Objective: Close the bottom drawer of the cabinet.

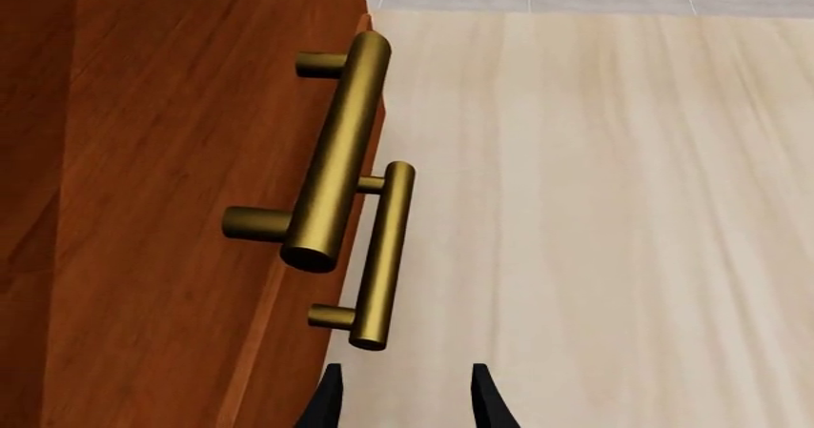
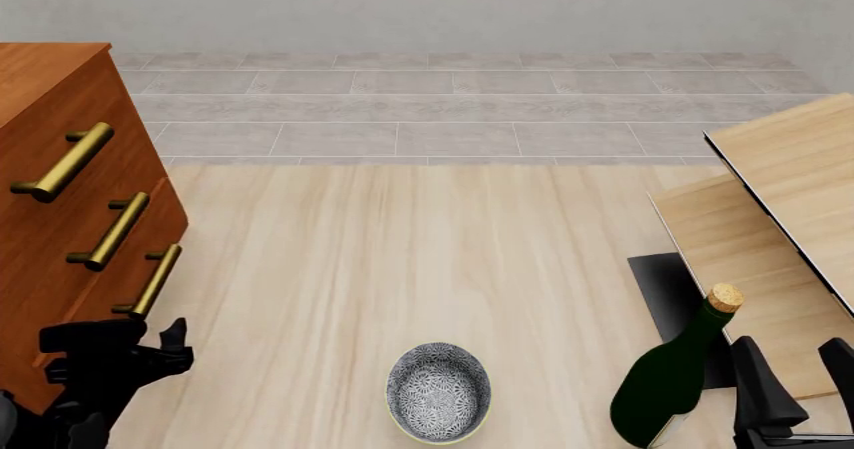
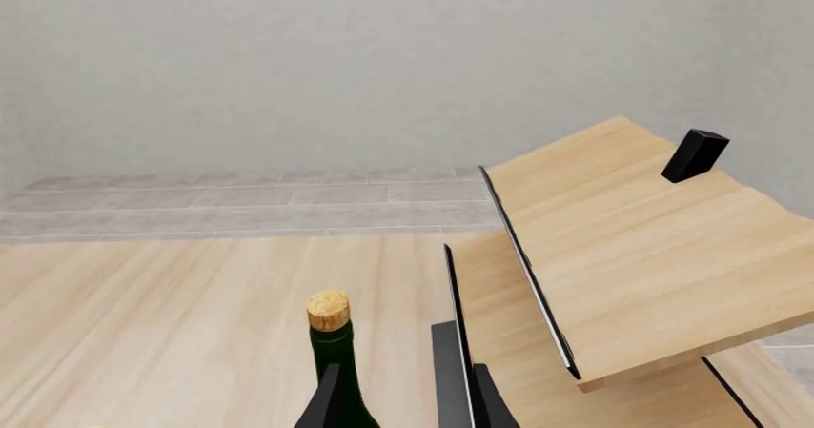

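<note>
The reddish-brown cabinet point(image 2: 54, 99) stands at the left with three brass bar handles. The bottom drawer point(image 2: 83, 304) is the lowest, and its handle point(image 2: 154, 281) sits just above and beyond my left gripper point(image 2: 134, 354). In the left wrist view the cabinet point(image 1: 152, 161) fills one side. The bottom drawer front point(image 1: 274, 361) seems to stand a little proud, and its handle point(image 1: 381, 256) lies just ahead of my left gripper point(image 1: 404, 404), which is open and empty. My right gripper point(image 2: 797, 369) is open and empty at the near right.
A dark green corked bottle point(image 2: 674, 374) stands just left of the right gripper and also shows in the right wrist view point(image 3: 334, 352). A patterned bowl point(image 2: 438, 389) sits near the front middle. A pale wood rack point(image 2: 787, 179) slants along the right.
</note>
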